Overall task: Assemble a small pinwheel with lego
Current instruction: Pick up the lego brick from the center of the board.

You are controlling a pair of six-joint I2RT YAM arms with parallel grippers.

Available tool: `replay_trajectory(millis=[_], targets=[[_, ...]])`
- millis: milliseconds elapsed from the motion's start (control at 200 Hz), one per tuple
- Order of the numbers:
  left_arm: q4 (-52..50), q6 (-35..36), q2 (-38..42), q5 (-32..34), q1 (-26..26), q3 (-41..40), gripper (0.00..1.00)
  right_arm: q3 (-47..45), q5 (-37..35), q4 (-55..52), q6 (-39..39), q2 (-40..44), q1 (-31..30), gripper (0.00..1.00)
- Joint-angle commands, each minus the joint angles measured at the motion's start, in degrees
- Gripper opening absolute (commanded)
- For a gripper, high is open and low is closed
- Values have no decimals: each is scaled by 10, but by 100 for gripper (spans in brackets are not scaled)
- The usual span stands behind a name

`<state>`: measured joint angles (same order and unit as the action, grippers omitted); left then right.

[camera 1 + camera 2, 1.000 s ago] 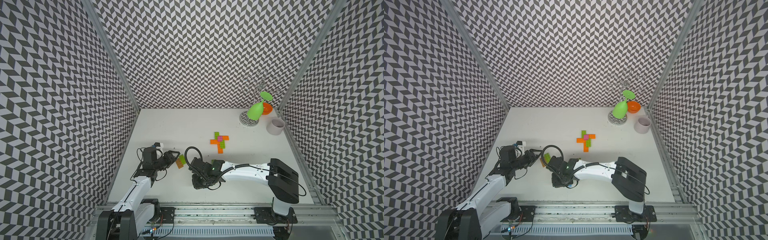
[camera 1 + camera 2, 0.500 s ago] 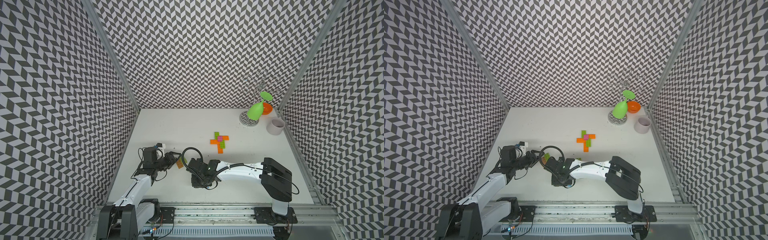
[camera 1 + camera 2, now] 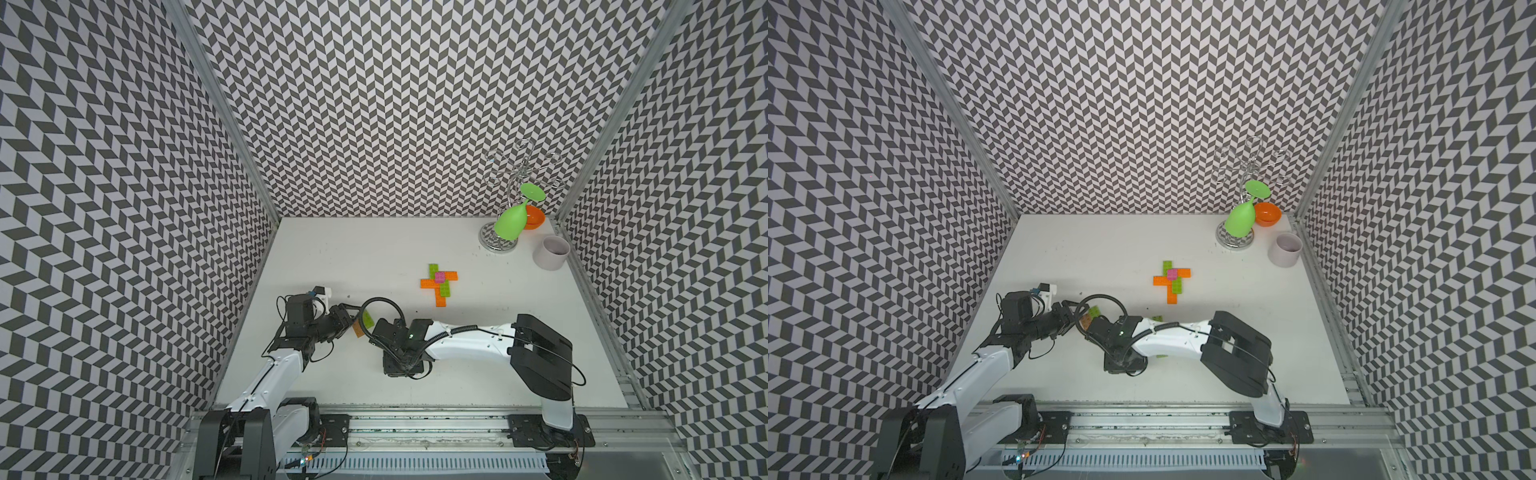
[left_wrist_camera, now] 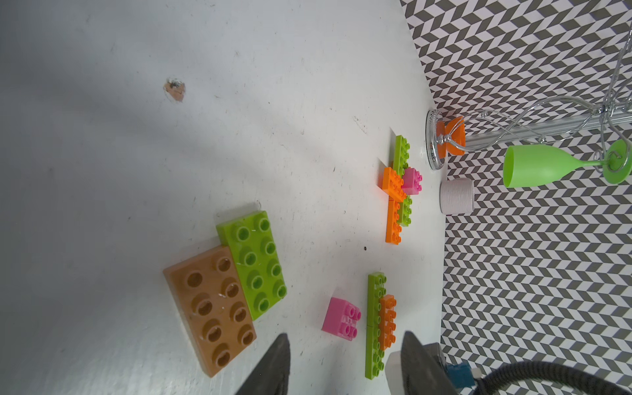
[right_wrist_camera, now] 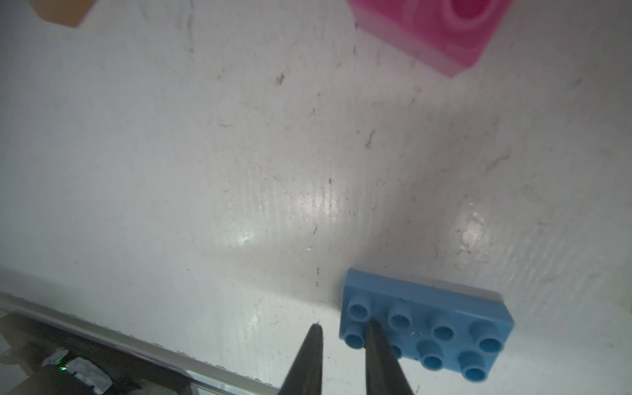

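**Watch out: the blue brick may slide away**

In both top views, your two arms sit very close together near the front of the table. The left gripper is right by the brown brick and a lime green brick. The right gripper points down just beside them. Move either arm fast and they could bump. The cross of bricks lies well apart, near the middle of the table.

In the left wrist view, the left gripper's fingers stand wide apart with nothing between them. The pink brick lies just ahead of the gap, and the long green brick runs close by one finger. Push forward and that finger could knock it crooked.

In the right wrist view, the right gripper's fingers are almost together. Only a thin strip of bare table shows between them, and they hold nothing. One finger sits over the end of the blue brick; you cannot tell if it touches. The other finger is off the brick. Squeeze or press down now and the brick may get shoved or tipped, not picked up.
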<state>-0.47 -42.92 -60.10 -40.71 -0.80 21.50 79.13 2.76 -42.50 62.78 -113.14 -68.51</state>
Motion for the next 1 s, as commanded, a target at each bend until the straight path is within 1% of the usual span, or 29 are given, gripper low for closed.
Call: replay_trajectory(millis=[0,225,526,706,796,906,997], targets=[[9,13,4,-6,-5,5,52,4,-32,-41,-4,-37,-1,23],[3,14,5,-1,-8,5,52,38,-65,-112,-19,-85,-2,17],[-1,17,4,1,-11,7,52,82,-95,-166,-32,-137,-7,17],[-5,18,4,5,-13,8,52,102,-105,-186,-39,-165,-14,15],[-5,19,3,5,-14,9,52,113,-105,-191,-44,-175,-15,12],[-5,20,3,5,-16,9,52,117,-93,-180,-51,-172,-16,9],[-7,20,4,5,-17,9,52,120,-84,-171,-54,-161,-16,9]])
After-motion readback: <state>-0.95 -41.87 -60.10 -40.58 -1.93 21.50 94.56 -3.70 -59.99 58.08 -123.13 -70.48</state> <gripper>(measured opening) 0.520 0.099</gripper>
